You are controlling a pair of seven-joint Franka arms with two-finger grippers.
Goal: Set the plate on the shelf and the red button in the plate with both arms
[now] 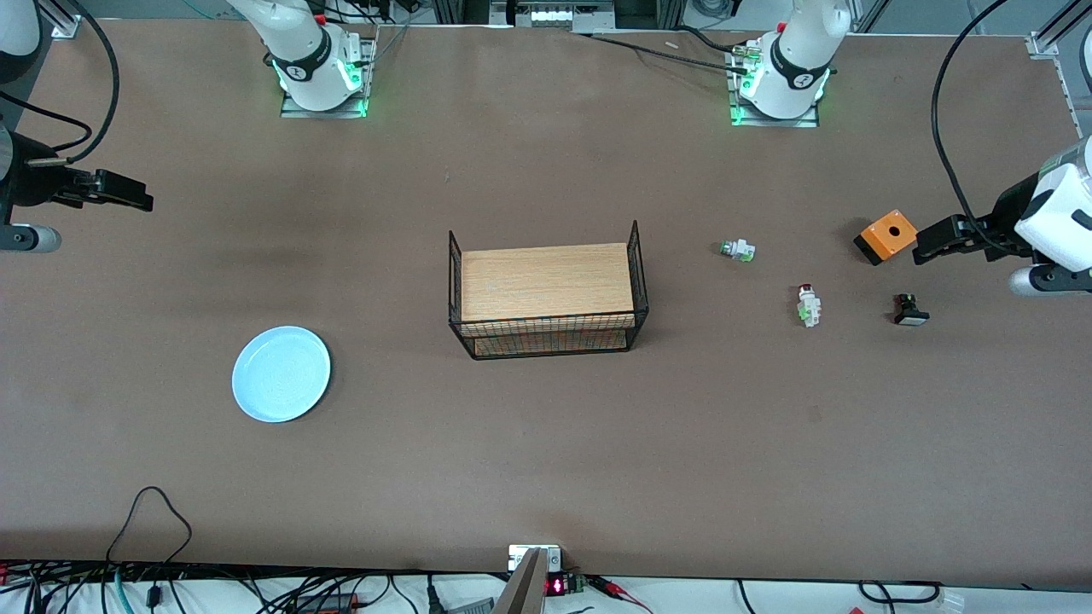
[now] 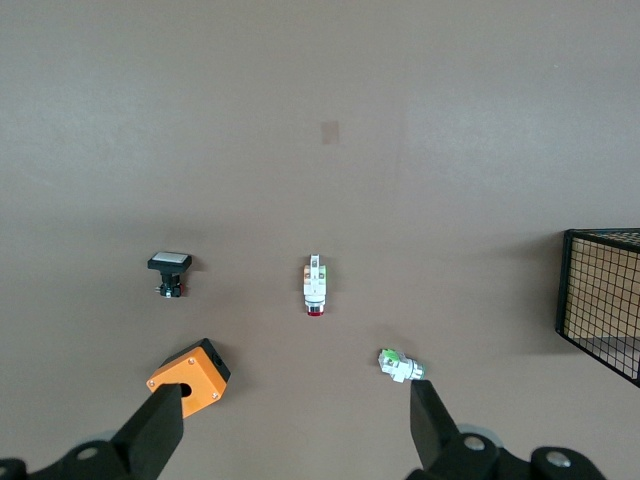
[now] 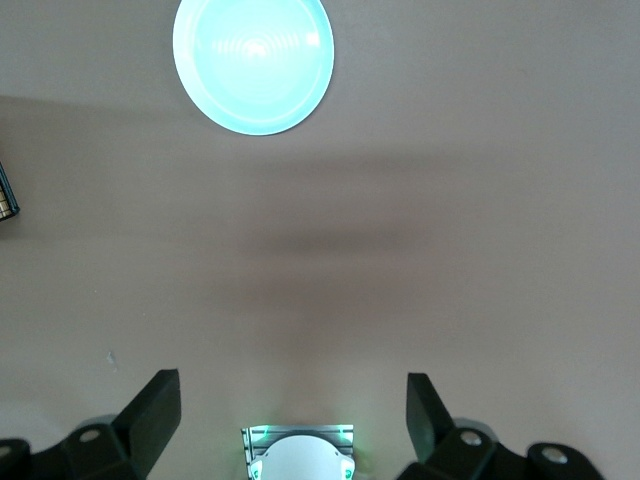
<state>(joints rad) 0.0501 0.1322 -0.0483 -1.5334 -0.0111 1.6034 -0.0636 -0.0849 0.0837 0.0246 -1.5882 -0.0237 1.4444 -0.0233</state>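
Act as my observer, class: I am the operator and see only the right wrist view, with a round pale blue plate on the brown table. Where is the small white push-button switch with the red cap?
Observer: The red button lies toward the left arm's end of the table, past a black wire basket.
Operator: My right gripper hangs open over bare table, short of the plate. Could anything be mistaken for the button?
Observer: Yes. A similar white switch with a green cap lies farther from the front camera.
Operator: Is the left gripper holding the button?
Observer: No. The left gripper hangs open and empty, beside a small orange box.
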